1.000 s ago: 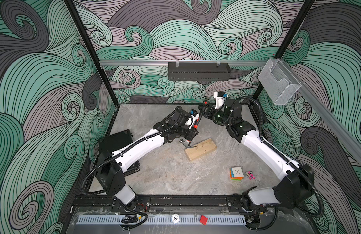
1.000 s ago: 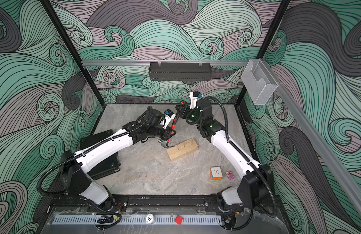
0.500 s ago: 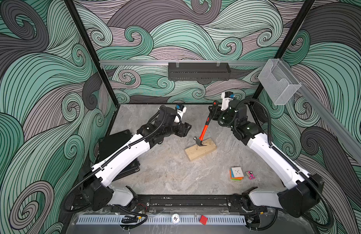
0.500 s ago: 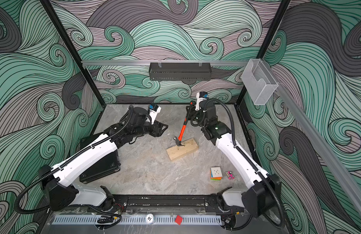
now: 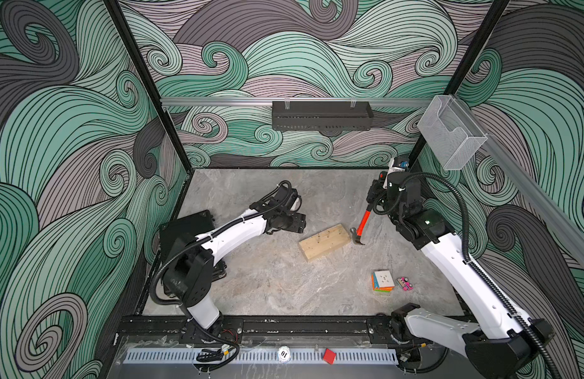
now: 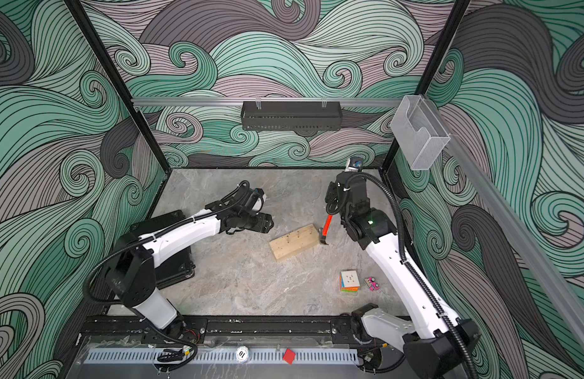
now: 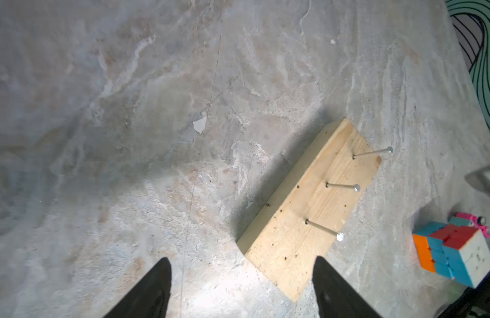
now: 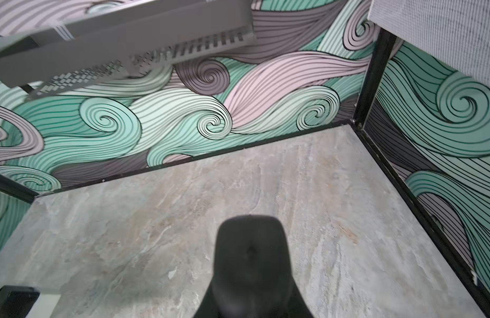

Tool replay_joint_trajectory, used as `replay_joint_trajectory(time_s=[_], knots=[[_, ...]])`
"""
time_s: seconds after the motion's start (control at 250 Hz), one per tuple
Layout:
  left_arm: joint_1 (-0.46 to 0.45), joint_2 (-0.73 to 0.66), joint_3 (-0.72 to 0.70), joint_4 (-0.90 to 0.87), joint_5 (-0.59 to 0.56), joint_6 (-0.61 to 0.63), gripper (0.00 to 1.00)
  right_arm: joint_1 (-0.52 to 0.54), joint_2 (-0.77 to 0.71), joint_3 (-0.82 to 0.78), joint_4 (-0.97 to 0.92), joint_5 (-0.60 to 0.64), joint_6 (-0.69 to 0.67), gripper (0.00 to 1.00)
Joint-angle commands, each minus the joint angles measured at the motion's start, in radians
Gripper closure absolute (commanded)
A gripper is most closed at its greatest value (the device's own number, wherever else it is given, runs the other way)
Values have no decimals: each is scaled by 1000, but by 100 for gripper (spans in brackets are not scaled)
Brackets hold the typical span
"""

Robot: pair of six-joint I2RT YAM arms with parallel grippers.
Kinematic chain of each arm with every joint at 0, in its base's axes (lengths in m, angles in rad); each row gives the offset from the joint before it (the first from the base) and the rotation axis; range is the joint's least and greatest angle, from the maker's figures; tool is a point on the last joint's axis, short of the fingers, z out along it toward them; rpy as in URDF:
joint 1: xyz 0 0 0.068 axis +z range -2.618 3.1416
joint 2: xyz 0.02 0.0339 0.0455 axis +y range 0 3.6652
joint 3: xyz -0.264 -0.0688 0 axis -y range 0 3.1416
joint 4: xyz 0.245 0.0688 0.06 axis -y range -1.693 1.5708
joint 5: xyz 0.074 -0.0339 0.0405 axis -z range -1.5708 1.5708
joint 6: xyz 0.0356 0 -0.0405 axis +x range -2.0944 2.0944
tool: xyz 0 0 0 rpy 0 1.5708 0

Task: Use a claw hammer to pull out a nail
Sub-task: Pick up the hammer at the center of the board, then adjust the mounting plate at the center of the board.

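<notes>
**Ana:** Steel at one end, rubber at the other. Where is the claw hammer (image 5: 362,223) right now?

**Ben:** It hangs head-down from the right gripper (image 5: 370,201), just beside the end of the wooden block (image 5: 323,244) nearest that arm. Both top views show the orange-red shaft slanting down to the grey head (image 6: 322,235). I cannot tell whether the head touches the tabletop (image 5: 267,288).

**Ana:** And the grip?

**Ben:** The right fingers are clenched around the black handle end (image 8: 250,256), whose butt fills the right wrist view. The left gripper (image 7: 242,261) holds nothing. Its fingers (image 7: 155,289) are spread wide above the tabletop, near the block's other end.

**Ana:** How do you expect the tool to behave?

**Ben:** Top-heavy, I judge. The weight sits in the head, far from the hold, so it will want to swing and twist in the fingers. The shaft looks stiff, which suits levering. The rubbery end should give friction, so slipping seems unlikely unless the pull is hard.

**Ana:** Is the handle end the right place to hold it?

**Ben:** For leverage, yes, since a longer arm brings a nail up more easily. Three nails (image 7: 343,186) stand proud of the block with their heads clear of the wood, so the forked claw has room to slide under.

**Ana:** Any worry?

**Ben:** The block looks light and loose. It may lift with the nail unless the free gripper presses it down.
</notes>
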Motion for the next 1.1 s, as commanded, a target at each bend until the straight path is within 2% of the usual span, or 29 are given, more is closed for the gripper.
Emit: replay_joint_trajectory(time_s=[0.0,0.196,0.316,0.611,0.763,1.095], knots=[[8,50,64,8,43,-14,21,-7,-14,-36,-3,52,51,95],[15,142,94,0,72,-14,21,-10,3,-98,39,49,96,95],[14,187,107,-20,61,-9,18,-12,23,-120,60,52,109,95],[15,267,130,-53,-1,15,18,-12,63,-161,100,77,115,95],[8,313,167,-89,-22,38,18,-12,95,-177,182,63,121,95],[-12,327,162,-101,-51,43,18,-12,167,-156,204,29,135,95]])
